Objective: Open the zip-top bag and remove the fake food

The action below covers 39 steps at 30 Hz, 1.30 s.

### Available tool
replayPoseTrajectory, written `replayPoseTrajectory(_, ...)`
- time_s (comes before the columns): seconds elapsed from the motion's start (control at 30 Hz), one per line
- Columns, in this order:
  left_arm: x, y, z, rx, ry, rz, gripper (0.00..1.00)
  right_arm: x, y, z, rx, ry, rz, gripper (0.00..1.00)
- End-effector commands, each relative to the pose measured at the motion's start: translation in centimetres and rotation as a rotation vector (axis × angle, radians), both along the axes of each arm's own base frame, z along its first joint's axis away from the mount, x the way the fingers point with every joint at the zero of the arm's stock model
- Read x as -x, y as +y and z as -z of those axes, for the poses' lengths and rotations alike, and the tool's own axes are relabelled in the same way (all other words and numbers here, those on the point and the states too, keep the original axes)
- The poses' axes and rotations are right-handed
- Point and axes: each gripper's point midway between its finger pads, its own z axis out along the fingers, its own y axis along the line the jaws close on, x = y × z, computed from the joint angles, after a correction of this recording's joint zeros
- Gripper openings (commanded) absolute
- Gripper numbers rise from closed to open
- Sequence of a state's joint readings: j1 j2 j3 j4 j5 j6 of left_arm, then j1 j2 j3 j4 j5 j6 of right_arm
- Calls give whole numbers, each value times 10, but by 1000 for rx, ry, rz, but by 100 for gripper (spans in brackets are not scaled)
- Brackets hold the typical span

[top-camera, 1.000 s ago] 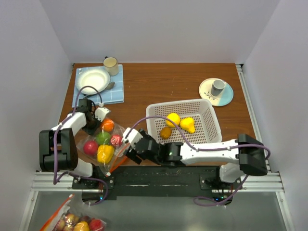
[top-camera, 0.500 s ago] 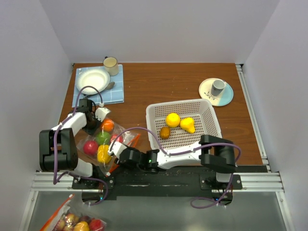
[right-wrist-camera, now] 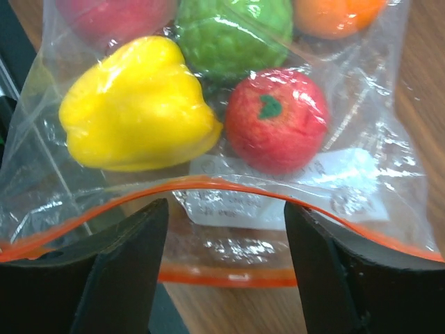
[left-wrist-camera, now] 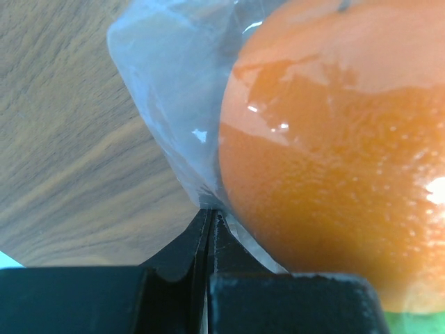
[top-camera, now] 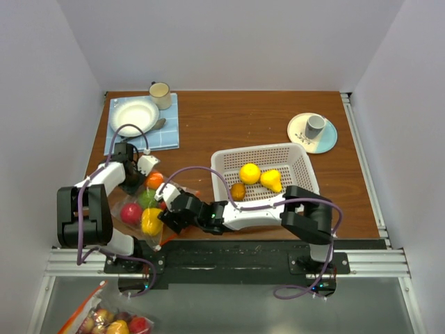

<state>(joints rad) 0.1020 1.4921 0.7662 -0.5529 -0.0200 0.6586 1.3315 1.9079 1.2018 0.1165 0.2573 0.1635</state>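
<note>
The zip-top bag (top-camera: 149, 205) lies at the table's front left, with its orange-red zip strip (right-wrist-camera: 222, 184) arched up and the mouth open. The fake food inside is a yellow pepper (right-wrist-camera: 135, 115), two red fruits (right-wrist-camera: 278, 125), a green one (right-wrist-camera: 233, 31) and an orange (left-wrist-camera: 334, 153). My left gripper (left-wrist-camera: 211, 212) is shut on the clear plastic at the bag's far corner, right beside the orange. My right gripper (right-wrist-camera: 226, 271) stands open at the bag's mouth with one finger at each side, gripping nothing. Two yellow pieces (top-camera: 249, 172) and an orange one lie in the basket.
The white perforated basket (top-camera: 299, 163) stands right of the bag, with my right arm folded along its front. A plate with a grey cup (top-camera: 314, 126) is at the back right. A blue cloth with a white bowl (top-camera: 133, 111) and a mug (top-camera: 160, 90) sits at the back left.
My right gripper has slid left along the front edge to the bag's mouth, and its arm has folded in close to the basket. The left gripper has kept its hold.
</note>
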Motion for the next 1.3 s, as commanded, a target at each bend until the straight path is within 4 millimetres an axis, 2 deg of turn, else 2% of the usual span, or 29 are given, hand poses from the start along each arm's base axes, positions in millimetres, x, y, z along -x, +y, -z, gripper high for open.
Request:
replayPoseTrajectory(0.0,20,-6,24,29,92,18,0,-14,20,-10,-97,37,30,76)
replayPoseTrajectory(0.07,21,-6,25,27,93,20,0,-21,24,-10,-111,15,56,91)
replayPoseTrajectory(0.1,22,-6,25,29,98,22,0,-23,27,-12,-116,6,56,95)
replayPoseTrajectory(0.13,22,-6,25,27,100,23,0,-25,29,-6,-112,-4,59,99)
replayPoseTrajectory(0.23,20,-5,22,26,94,25,0,-23,36,4,-117,11,42,99)
replayPoseTrajectory(0.3,18,-5,20,25,91,29,0,-9,39,6,-150,61,-4,99)
replayPoseTrajectory(0.4,20,-6,22,28,99,24,0,7,50,-18,-247,76,-59,99)
replayPoseTrajectory(0.57,35,-21,35,71,150,17,0,21,72,-39,-304,71,-111,99)
replayPoseTrajectory(0.67,36,-28,38,73,144,24,0,25,81,-32,-287,68,-123,99)
replayPoseTrajectory(0.8,48,-37,40,87,185,52,0,5,85,-25,-257,16,-34,99)
replayPoseTrajectory(0.97,55,-49,40,99,203,110,0,-32,62,-17,-152,-126,117,99)
replayPoseTrajectory(1.07,57,-54,42,120,226,119,0,-47,50,-11,-125,-128,154,99)
replayPoseTrajectory(1.13,56,-56,44,121,227,117,0,-51,51,-16,-166,-97,145,99)
replayPoseTrajectory(1.27,53,-64,46,128,225,123,0,-40,67,-35,-235,-73,95,99)
